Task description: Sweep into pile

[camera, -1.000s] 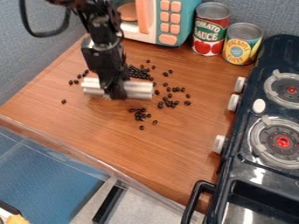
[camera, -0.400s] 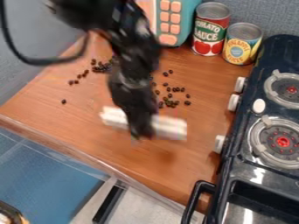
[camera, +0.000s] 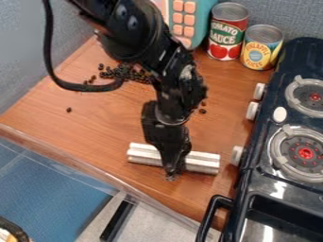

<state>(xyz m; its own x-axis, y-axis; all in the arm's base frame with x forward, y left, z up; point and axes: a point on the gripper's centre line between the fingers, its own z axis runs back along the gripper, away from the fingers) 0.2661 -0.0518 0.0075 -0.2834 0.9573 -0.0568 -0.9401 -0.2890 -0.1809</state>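
Note:
My gripper [camera: 172,172] hangs over the front right part of the wooden counter, shut on a whitish ribbed bar [camera: 202,162] that spans left to right and sticks out on both sides of it. Small dark beans [camera: 124,73] lie clustered behind and to the left, partly covered by the arm. One lone bean [camera: 69,109] rests at the left, and a couple more [camera: 202,111] show just right of the arm. Whether other beans lie behind the arm is hidden.
A toy stove [camera: 284,142] with white knobs runs along the right side. At the back stand a red tomato can [camera: 227,33], a yellow pineapple can [camera: 260,49] and a teal toy microwave [camera: 200,21]. The counter's front edge [camera: 120,183] slants down to the right.
The gripper has moved from the back left toward the front right, carrying the bar with it. Beans at the back left are more in view, and the front group near the counter's middle is gone from sight.

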